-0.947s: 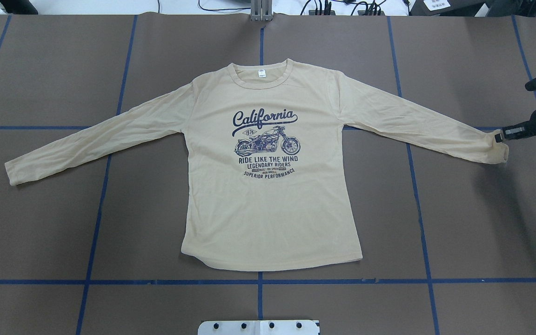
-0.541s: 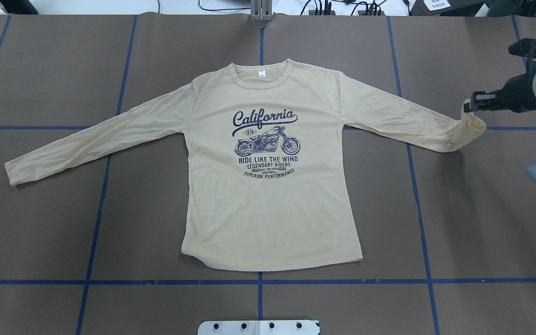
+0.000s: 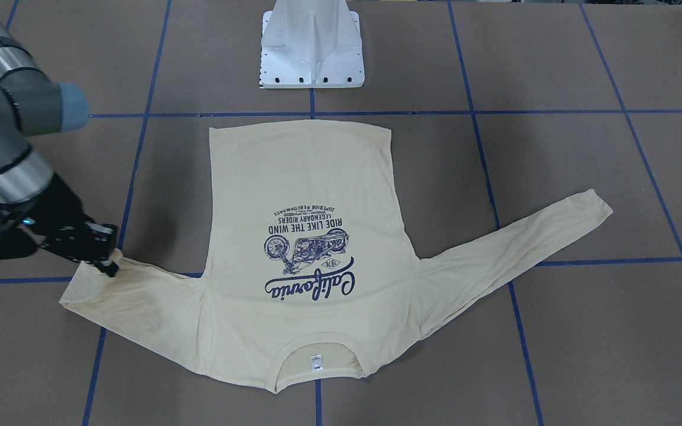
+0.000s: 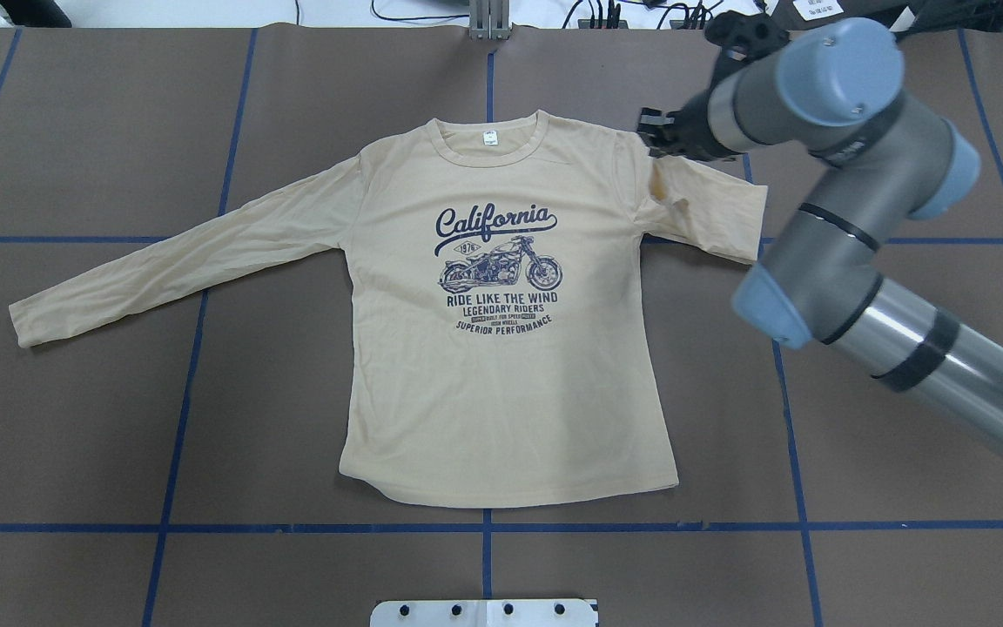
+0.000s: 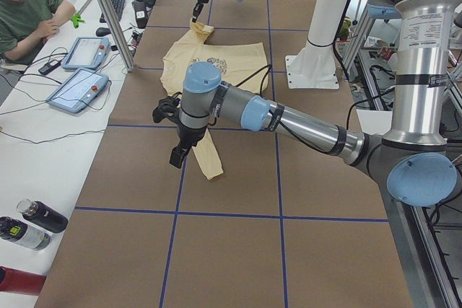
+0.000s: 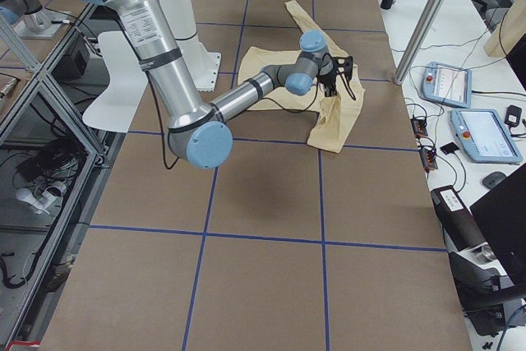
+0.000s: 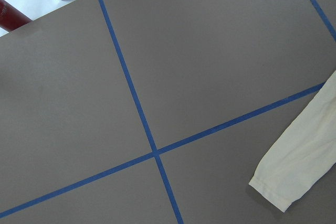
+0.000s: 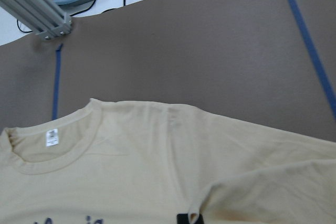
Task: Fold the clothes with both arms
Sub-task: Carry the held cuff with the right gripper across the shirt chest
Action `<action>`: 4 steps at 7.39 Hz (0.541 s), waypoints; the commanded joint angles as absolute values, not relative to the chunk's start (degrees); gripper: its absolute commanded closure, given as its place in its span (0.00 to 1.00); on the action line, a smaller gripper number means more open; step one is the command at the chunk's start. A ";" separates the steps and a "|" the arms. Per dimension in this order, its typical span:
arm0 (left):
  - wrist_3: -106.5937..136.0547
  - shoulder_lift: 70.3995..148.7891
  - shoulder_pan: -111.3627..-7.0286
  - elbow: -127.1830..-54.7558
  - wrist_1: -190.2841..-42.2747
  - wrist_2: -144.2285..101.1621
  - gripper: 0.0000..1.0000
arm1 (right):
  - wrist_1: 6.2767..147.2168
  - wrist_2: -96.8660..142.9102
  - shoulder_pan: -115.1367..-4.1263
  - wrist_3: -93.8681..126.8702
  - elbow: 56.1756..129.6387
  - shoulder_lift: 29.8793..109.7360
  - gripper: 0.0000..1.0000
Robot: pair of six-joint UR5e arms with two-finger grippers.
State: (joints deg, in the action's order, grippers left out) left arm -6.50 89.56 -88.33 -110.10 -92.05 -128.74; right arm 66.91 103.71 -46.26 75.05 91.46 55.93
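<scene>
Seen from the front-facing camera, the T-shirt (image 3: 305,195) lies flat and print-up on the brown table (image 3: 584,148), with its hem toward the white pedestal (image 3: 312,53) and its neck label (image 3: 316,362) toward the camera. The right gripper (image 3: 109,266) reaches in from this view's left. Its jaws are pinched on the cuff of the right sleeve (image 3: 145,296), which is raised and doubled back toward the shoulder. The left sleeve (image 3: 518,245) lies straight out on the table. From overhead, the right arm (image 4: 850,200) comes in from the right. Its gripper hangs just above the shirt's right shoulder, with the sleeve folded over itself beneath it. From the table's left end, the near left arm (image 5: 303,126) stretches out over the table with the left gripper (image 5: 177,155) pointing down near the left cuff. I cannot tell whether its jaws are wide or narrow. A person (image 5: 25,12) in green sits at the side bench by two pendants (image 5: 79,84), and bottles (image 5: 40,216) lie nearer the camera. From the right end, the sleeve hangs from the right gripper in a loose drape down to the table. The left wrist view shows blue tape lines (image 7: 152,153) and the left cuff lying flat at the lower right. The right wrist view shows the collar, the label and the shoulder. At its bottom edge a black fingertip (image 8: 182,219) clamps a fold of cream cloth.
</scene>
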 commanded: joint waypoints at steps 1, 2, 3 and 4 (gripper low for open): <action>-6.50 89.56 -88.33 -109.60 -92.02 -128.76 0.00 | 80.18 97.68 -42.12 78.92 87.92 40.16 1.00; -6.50 89.56 -88.24 -109.16 -92.20 -128.76 0.00 | 84.94 95.65 -40.62 79.53 83.37 32.33 1.00; -6.50 89.65 -88.24 -108.81 -92.28 -128.76 0.00 | 85.25 95.19 -40.08 81.98 76.36 24.95 1.00; -6.50 89.65 -88.24 -108.81 -92.29 -128.76 0.00 | 85.60 91.44 -38.34 82.18 67.85 17.39 1.00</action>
State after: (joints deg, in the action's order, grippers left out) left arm -6.50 89.62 -88.26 -108.99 -92.23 -128.76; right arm 84.33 94.86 -40.13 81.09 77.36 26.96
